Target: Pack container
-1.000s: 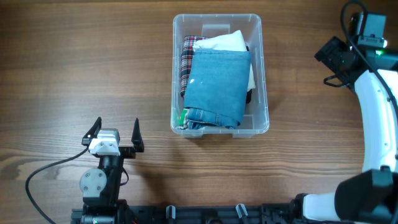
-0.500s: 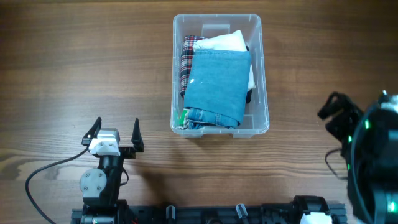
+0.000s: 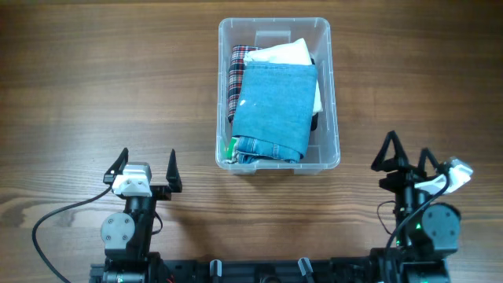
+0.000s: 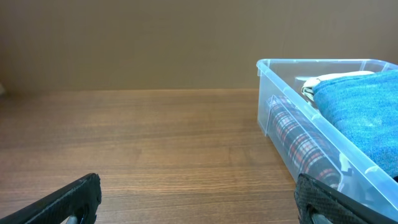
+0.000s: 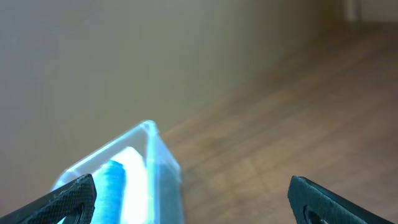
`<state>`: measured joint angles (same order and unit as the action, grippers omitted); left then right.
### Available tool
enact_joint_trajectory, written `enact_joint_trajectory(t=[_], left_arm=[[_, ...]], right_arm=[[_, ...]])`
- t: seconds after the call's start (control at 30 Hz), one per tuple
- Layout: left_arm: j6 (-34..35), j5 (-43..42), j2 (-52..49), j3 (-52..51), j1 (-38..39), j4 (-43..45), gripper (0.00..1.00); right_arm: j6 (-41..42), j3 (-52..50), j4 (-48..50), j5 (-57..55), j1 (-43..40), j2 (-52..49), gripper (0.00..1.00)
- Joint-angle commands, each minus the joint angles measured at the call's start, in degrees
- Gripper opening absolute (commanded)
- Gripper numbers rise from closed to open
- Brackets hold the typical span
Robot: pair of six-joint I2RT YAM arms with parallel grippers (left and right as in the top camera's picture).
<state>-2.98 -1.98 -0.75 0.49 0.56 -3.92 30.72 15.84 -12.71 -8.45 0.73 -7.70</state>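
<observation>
A wood-grain bench (image 3: 94, 79) fills the overhead view, and a plain tan wall stands behind it in the wrist views. Much is hard for us to read. The right wrist view is blurred and tilted, so the container (image 3: 274, 23) shows there only as a hazy corner with a blue smear inside. The left wrist view cuts it off at the right edge. Folded clothes cover its base. Under the denim garment (image 3: 273, 110) we see only edges of a plaid cloth (image 3: 236, 82) and a white cloth (image 3: 283, 53). A green scrap and something dark beside them we cannot identify.

The container is clear plastic, rectangular, with rounded corners and a thick rim. It sits in the far half of the bench, roughly midway across.

The left end effector (image 3: 148, 163) and right end effector (image 3: 407, 149) stand near the bench's near edge, jaws spread wide, gripping nothing, well apart from the container.
</observation>
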Motion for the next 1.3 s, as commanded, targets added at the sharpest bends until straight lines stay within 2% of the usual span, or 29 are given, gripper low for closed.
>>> enact_joint_trajectory(t=[0.0, 0.07, 0.27, 0.43, 0.57, 0.63, 0.77, 1.27], left_arm=[[-1.22, 0.13, 0.59, -0.17, -0.46, -0.44, 1.0], [-1.22, 0.13, 0.59, -0.17, -0.46, -0.44, 1.0], [-1.22, 0.13, 0.59, -0.17, -0.46, -0.44, 1.0], [-1.22, 0.13, 0.59, -0.17, -0.46, -0.44, 1.0], [-1.22, 0.13, 0.59, -0.17, -0.46, -0.44, 1.0], [-1.22, 0.13, 0.59, -0.17, -0.46, -0.44, 1.0], [-1.22, 0.13, 0.59, -0.17, -0.46, -0.44, 1.0], [-1.25, 0.13, -0.02, -0.17, -0.46, -0.44, 1.0]], right_arm=[[-3.91, -6.05, 5.81, 5.86, 0.39, 4.76, 1.0], [-6.32, -8.63, 8.94, 7.3, 0.39, 6.78, 1.0], [-8.35, -10.64, 10.43, 7.5, 0.46, 7.52, 1.0], [-8.98, -15.58, 17.25, 8.72, 1.01, 7.52, 1.0], [-14.32, -15.56, 14.51, 9.7, 1.46, 7.52, 1.0], [-20.15, -15.56, 12.87, 12.22, 1.46, 7.52, 1.0], [-24.24, -15.56, 12.83, 11.89, 1.44, 7.52, 1.0], [-24.59, -15.54, 12.85, 11.93, 1.44, 7.5, 1.0]])
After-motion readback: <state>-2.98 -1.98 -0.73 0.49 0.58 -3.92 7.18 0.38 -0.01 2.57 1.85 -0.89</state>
